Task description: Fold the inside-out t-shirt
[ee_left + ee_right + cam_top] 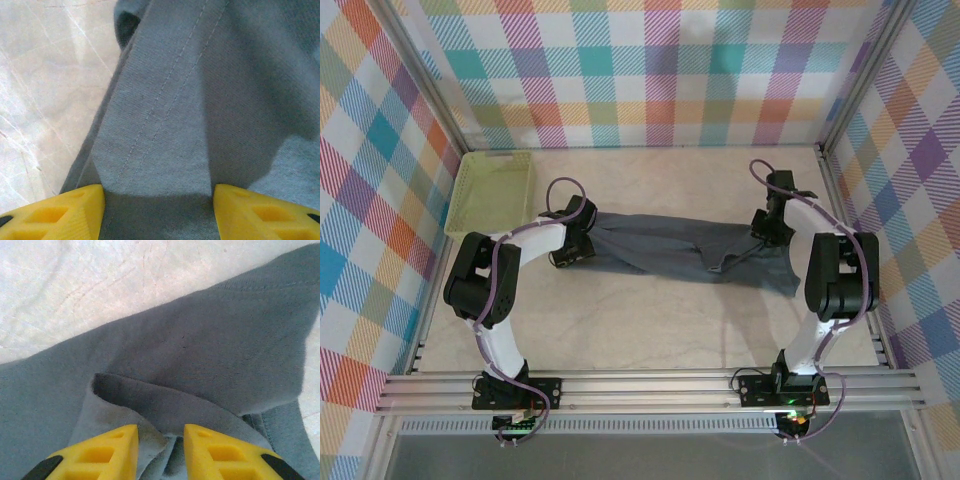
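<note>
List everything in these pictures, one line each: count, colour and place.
t-shirt: one, dark grey, stretched across mid-table
basket: one, lime-green, table's far left corner
table: one, pale beige, under everything
walls: three, pastel checks, around the table
left arm: one, black and white, left side
right arm: one, black and white, right side
left pincer: one, yellow fingers, part open over shirt's left end
right pincer: one, yellow fingers, astride fold at right end
</note>
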